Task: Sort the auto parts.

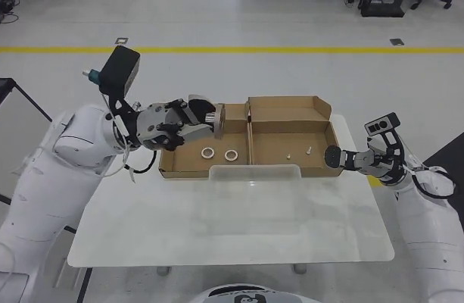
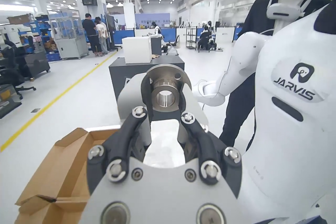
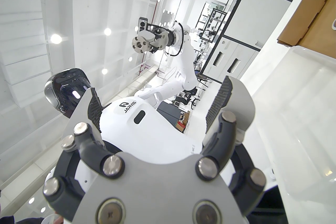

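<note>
Item one: flanged metal hub (image 2: pixel 170 72), clamped by its neck between the pads of the left gripper (image 2: pixel 165 101). Its bore faced back toward my wrist camera and its flange sat beyond the fingertips. I judged the neck grip was chosen so the flange could not slip through. Item two: cardboard box (image 1: pixel 281 114), its left compartment lying under those jaws and holding two pale rings (image 1: pixel 207 152), probably the bin for round parts. Item three: two small pale pieces (image 1: pixel 289 154) in the right compartment, between the two grippers. Item four: right gripper (image 3: pixel 158 101), jaws wide with nothing between them, parked just off the box's right end, which I judged kept it out of the way. Item five: clear tray (image 1: pixel 254 173), touching the box on the side nearer me than either pair of jaws. Markings: none legible on hub, rings or cardboard.
</note>
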Controlling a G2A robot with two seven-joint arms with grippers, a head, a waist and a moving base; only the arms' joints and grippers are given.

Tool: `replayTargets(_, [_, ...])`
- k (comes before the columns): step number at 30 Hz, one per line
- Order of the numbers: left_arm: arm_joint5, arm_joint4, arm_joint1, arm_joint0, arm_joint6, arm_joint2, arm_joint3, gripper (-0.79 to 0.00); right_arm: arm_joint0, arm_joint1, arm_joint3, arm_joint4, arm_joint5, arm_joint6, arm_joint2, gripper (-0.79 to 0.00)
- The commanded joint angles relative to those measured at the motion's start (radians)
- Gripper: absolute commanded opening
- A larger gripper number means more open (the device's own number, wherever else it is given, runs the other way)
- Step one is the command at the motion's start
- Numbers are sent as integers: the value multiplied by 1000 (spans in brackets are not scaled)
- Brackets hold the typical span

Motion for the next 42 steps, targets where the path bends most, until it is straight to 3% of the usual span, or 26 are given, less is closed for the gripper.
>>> replayTargets(1, [-5, -39, 0, 23, 20, -12, -19, -785, 0, 0, 0, 0, 0, 0, 0, 0])
replayTargets(10, [-5, -202, -11, 104, 62, -65, -110, -785, 0, 0, 0, 0, 0, 0, 0, 0])
replayTargets(20, [-5, -430, -61, 206, 41, -178, -155, -785, 0, 0, 0, 0, 0, 0, 0, 0])
replayTargets(24, [-5, -531, -93, 244, -12, -229, -164, -785, 0, 0, 0, 0, 0, 0, 0, 0])
replayTargets(31, [-5, -662, -150, 279, -232, -295, -135, -785, 0, 0, 0, 0, 0, 0, 0, 0])
replayTargets(35, [-5, -663, -174, 294, -360, -321, -90, -785, 0, 0, 0, 0, 0, 0, 0, 0])
replayTargets(42, [-5, -472, -182, 298, -360, -336, -65, -785, 0, 0, 0, 0, 0, 0, 0, 0])
